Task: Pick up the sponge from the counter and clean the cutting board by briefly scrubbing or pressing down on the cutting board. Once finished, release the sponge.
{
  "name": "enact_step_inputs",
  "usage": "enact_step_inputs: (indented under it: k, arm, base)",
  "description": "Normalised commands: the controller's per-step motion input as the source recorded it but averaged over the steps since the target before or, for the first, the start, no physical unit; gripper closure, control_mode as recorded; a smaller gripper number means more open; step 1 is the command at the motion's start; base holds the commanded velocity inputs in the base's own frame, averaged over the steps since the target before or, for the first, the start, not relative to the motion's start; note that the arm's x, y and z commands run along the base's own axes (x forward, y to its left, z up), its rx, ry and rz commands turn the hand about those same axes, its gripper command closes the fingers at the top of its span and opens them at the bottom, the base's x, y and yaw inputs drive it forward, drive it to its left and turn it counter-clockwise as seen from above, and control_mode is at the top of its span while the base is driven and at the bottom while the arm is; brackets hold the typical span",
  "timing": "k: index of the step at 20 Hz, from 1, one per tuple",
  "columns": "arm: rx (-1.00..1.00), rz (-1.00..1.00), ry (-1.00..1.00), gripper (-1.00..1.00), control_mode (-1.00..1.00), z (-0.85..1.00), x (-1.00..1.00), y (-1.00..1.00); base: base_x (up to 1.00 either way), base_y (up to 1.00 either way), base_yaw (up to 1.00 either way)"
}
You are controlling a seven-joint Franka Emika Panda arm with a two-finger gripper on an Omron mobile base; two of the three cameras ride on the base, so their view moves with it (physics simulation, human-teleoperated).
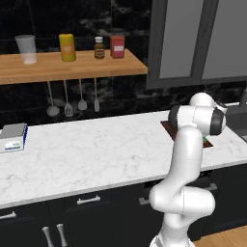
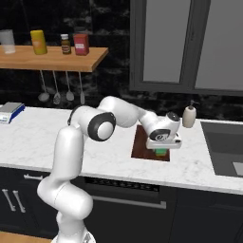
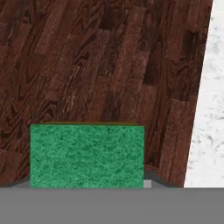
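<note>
The claw (image 2: 162, 151) hangs low over the board (image 2: 143, 142), near its front right corner, and points straight down. The sponge (image 2: 162, 152) sits directly under the claw, green side up, and lies on the board. In the hand view the sponge (image 3: 86, 155) is at the bottom, just at the fingers, with the dark wood of the board (image 3: 96, 65) beyond it and white counter (image 3: 208, 109) to the side. I cannot tell if the claw pinches the sponge or has let go; the fingers are hidden. Behind the claw and to its right stands a soap bottle (image 2: 190, 115) on the counter (image 2: 42, 137).
</note>
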Motion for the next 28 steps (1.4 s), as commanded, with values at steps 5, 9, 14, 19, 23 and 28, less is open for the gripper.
enact_step_inputs:
  k: [5,9,14,19,23,28]
  arm:
    - [0.0,-0.02,-0.21,1.0,-1.0,-0.26,0.47,0.03]
    - [-0.01,0.0,-0.15,1.0,-1.0,-0.04,0.7,0.0]
    - [-0.03,0.0,-0.02,1.0,-1.0,0.0,0.82,0.0]
    - [-0.05,0.0,0.0,1.0,-1.0,-0.02,0.84,0.0]
    - [-0.03,0.0,0.0,1.0,-1.0,-0.03,0.78,0.03]
    - [0.0,0.0,0.0,1.0,-1.0,-0.21,0.34,0.15]
  base:
    - [0.0,0.0,0.0]
    - [0.0,0.0,0.0]
    - [0.0,0.0,0.0]
    - [0.0,0.0,0.0]
    - [0.0,0.0,0.0]
    - [0.0,0.0,0.0]
